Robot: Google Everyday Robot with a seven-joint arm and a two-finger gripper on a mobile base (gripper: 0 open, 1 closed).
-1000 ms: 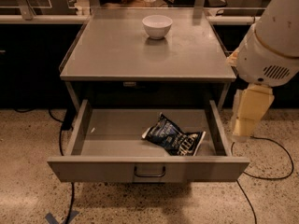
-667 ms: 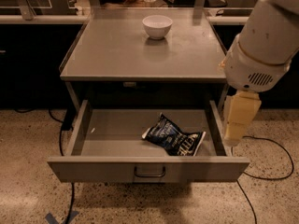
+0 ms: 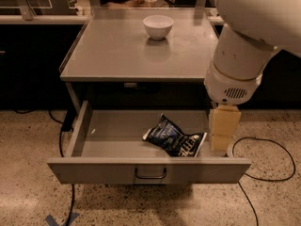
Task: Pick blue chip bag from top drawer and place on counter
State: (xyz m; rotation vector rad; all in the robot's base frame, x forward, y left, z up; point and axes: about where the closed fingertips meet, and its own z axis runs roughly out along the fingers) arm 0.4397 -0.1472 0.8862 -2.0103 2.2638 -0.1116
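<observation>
Your top drawer [image 3: 94,170] stands pulled out under the counter [image 3: 113,55], its front panel with the dark bar handle [image 3: 150,173] facing the camera. The drawer holds one thing, the blue chip bag [image 3: 175,137]. It lies crumpled on the drawer floor in the right half, nearer the front panel than the back. The left half of the drawer floor is bare grey metal.

On the counter sits a white bowl [image 3: 158,26], upright, towards the rear and about midway across. You can see into it from here.

The bag's long axis runs on a slant, from its back-left corner down to its front-right end. The white lettering faces up and the right end curls upward, showing a pale edge.

The gripper [image 3: 221,144] hangs below the white arm [image 3: 240,60] at the drawer's right end, just beside the bag's curled right end. Whether it touches the bag is not clear, and you cannot tell whether the gripper is open or closed.

Against a second ago, the arm has swung left and come lower: the gripper was outside the drawer's right side then, and now sits at the drawer's right wall. The bag and bowl lie where they were
</observation>
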